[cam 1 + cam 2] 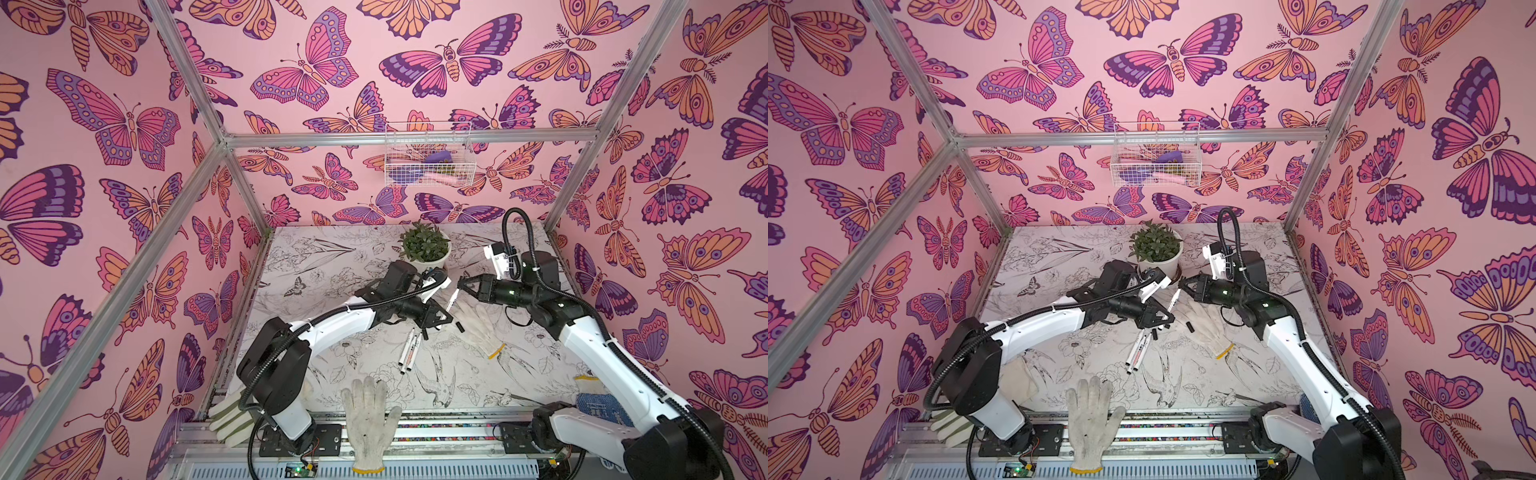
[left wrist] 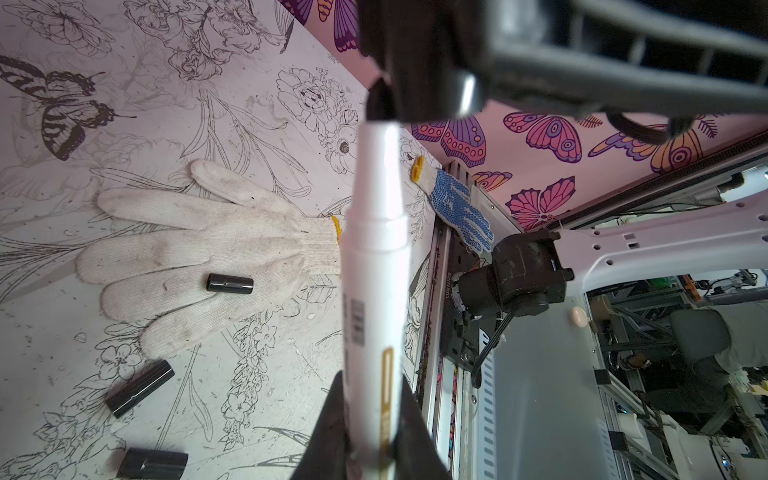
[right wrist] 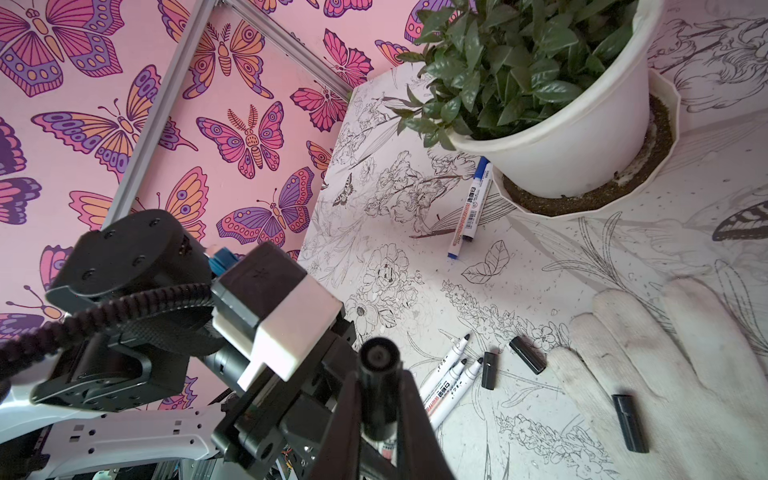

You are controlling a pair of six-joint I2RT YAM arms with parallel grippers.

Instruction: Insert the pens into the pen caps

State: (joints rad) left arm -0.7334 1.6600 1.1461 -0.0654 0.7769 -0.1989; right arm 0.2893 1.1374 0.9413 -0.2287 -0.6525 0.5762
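Uncapped marker pen [image 2: 376,249] is clamped by its rear barrel in the closed left gripper [image 2: 372,390], black nib sticking out past the fingers so it is free to enter a cap. Black pen cap [image 3: 379,361] is pinched in the closed right gripper [image 3: 379,386], likely presented for mating. Nib is right at the cap, contact unclear. Both are raised near the white knitted glove [image 2: 199,249]. One spare cap [image 2: 230,284] lies on that glove, and three loose pens [image 3: 451,374] lie near its fingers.

blue-ended pen [image 3: 467,210], red print, perhaps WHITEBOARD
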